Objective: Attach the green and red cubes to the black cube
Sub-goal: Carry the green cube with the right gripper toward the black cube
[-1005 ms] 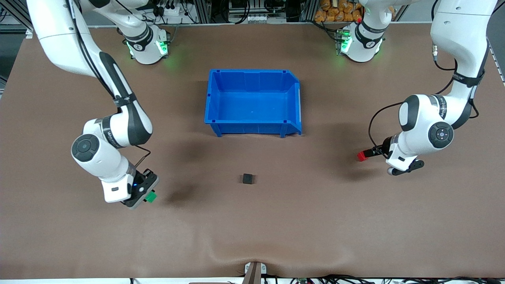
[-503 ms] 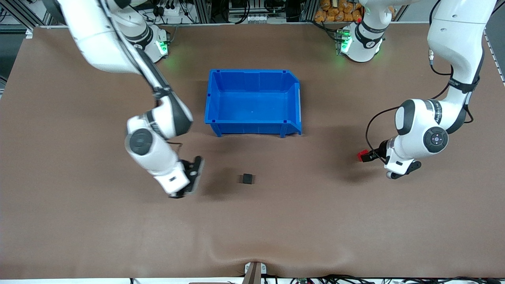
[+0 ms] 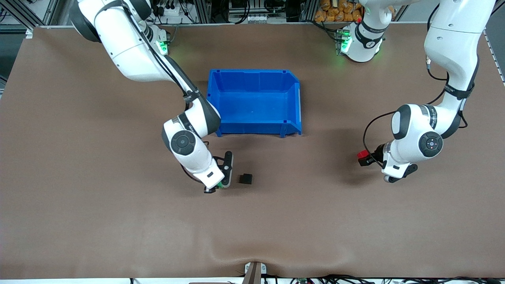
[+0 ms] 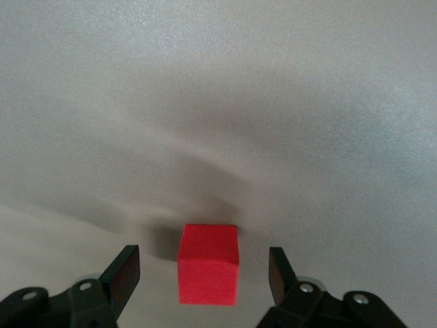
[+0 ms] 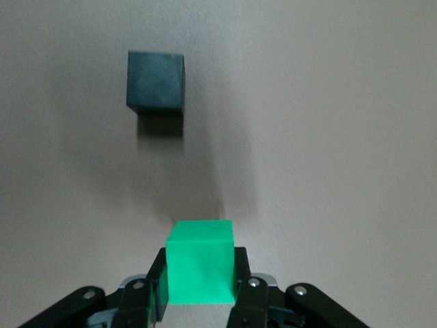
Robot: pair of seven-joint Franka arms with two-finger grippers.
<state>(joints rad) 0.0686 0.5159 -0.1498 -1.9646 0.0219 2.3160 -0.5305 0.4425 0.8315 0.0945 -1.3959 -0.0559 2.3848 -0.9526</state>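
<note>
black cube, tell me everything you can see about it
The black cube is small, plain and matte, with crisp edges and no markings. It sits flat on the brown table, nearer the front camera than the blue bin, and nothing touches it. The right gripper holds the green cube in its fingers close beside it with a gap between, while the left gripper is toward the left arm's end.
</note>
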